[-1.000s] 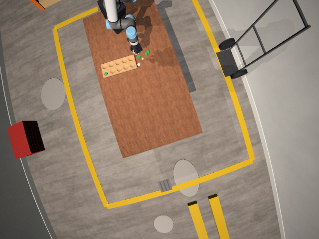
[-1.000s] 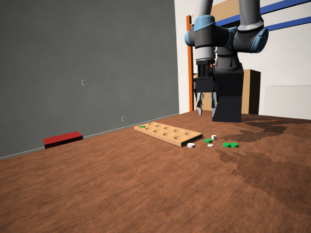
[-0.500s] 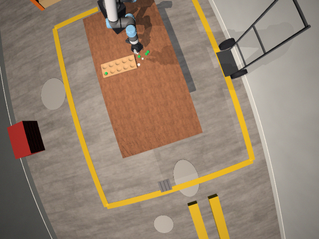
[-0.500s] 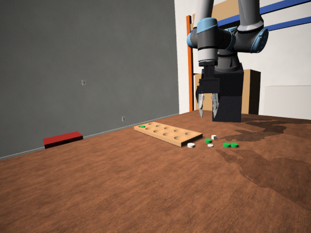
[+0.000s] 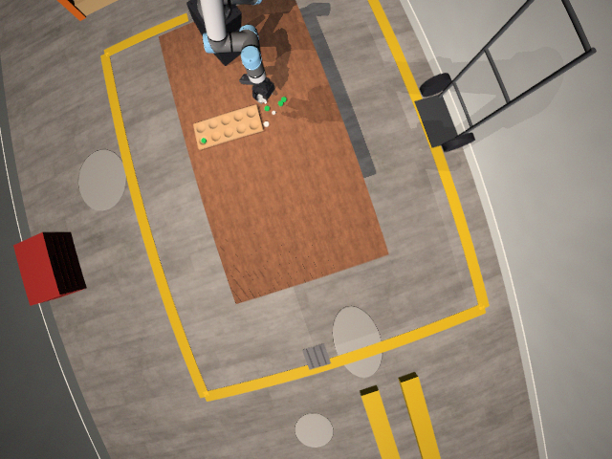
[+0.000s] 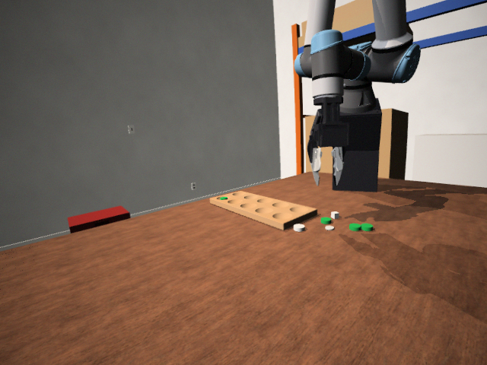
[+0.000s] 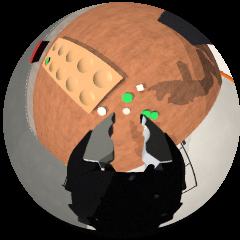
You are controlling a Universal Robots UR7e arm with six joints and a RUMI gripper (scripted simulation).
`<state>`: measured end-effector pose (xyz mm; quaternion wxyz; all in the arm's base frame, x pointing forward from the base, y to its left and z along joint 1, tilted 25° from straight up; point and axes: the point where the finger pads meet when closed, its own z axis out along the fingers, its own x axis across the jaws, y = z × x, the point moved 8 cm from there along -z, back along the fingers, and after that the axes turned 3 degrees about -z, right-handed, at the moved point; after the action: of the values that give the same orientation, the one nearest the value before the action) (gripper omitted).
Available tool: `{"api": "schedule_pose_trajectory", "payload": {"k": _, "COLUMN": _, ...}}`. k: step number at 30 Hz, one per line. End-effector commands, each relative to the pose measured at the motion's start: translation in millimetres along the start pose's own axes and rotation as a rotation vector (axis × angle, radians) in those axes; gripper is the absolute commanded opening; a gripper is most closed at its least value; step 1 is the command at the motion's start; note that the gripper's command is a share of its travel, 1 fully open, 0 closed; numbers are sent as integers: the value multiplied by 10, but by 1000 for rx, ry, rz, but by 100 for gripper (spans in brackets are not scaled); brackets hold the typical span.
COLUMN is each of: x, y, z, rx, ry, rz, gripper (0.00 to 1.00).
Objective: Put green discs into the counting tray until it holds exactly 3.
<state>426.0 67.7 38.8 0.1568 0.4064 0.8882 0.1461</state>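
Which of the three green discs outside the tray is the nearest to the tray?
The lone green disc, standing apart; the other two green discs touch or nearly touch each other, farther from the tray.

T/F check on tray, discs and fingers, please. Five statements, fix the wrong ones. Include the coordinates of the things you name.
1. The tray (image 5: 231, 125) (image 6: 271, 208) (image 7: 76, 66) holds two green discs. False: it holds one.
2. Three green discs lie outside the tray. True.
3. The fingers (image 6: 327, 183) are clamped on a white cube (image 6: 334, 214) (image 7: 140, 87). False: they stand apart with nothing between them; the cube is on the table (image 5: 276, 197) (image 6: 196, 283) (image 7: 135, 45).
4. The tray's green disc (image 5: 203, 141) (image 6: 223, 198) (image 7: 48, 60) sits in a corner pocket. True.
5. The task needs two more green discs in the tray. True.
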Motion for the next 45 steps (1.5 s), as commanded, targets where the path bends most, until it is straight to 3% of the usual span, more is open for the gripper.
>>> {"api": "schedule_pose_trajectory", "payload": {"k": 1, "x": 9, "y": -4, "z": 4, "rx": -7, "ry": -2, "rz": -43, "gripper": 28}}
{"api": "schedule_pose_trajectory", "payload": {"k": 31, "x": 17, "y": -7, "z": 22, "rx": -10, "ry": -3, "rz": -79, "gripper": 28}}
{"api": "schedule_pose_trajectory", "payload": {"k": 45, "x": 2, "y": -3, "z": 233, "rx": -10, "ry": -3, "rz": -79, "gripper": 28}}
